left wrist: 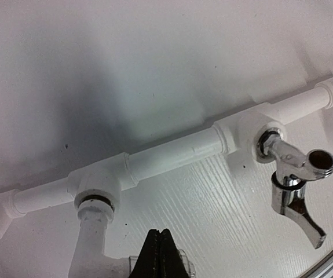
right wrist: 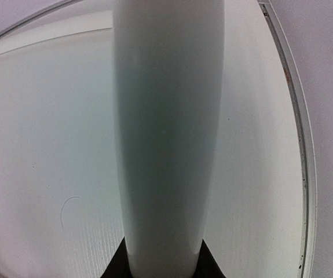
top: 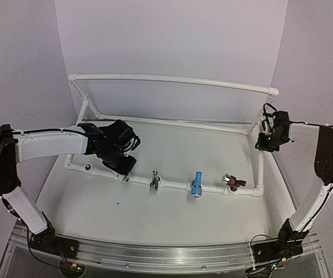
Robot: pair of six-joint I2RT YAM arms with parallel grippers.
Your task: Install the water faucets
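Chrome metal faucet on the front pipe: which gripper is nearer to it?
Left. The left gripper hovers by the white plastic faucet, next to the chrome metal faucet; the right gripper clamps the white PVC pipe frame far right.
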